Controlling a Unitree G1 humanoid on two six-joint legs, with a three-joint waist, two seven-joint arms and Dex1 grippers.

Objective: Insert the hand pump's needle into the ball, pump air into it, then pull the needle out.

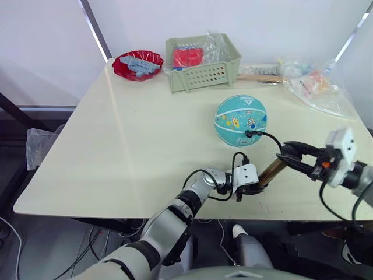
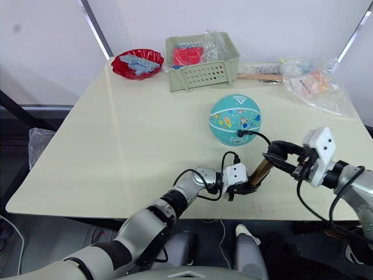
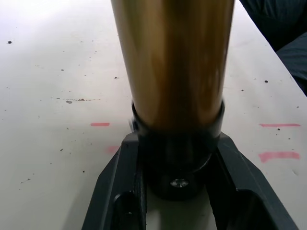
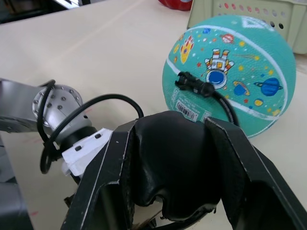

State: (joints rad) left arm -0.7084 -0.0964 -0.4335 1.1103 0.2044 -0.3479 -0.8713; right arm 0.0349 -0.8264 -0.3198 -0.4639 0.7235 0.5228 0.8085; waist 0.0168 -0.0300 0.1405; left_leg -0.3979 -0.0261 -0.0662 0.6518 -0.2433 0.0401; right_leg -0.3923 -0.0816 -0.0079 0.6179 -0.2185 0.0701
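1. Hand pump: near the counter's front edge, between both end effectors, long axis tilted, lower end toward that edge.
2. Left end effector: clamped on the pump's black bottom cap.
3. Right end effector: closed around the black T-handle.
4. Ball: mid-counter, just beyond the pump; hose plugged in; white triangle logo, barcode label, text unreadable.

Cream table, red bowl at the far edge, green basket beside it holding a red pack, clear plastic bags far right
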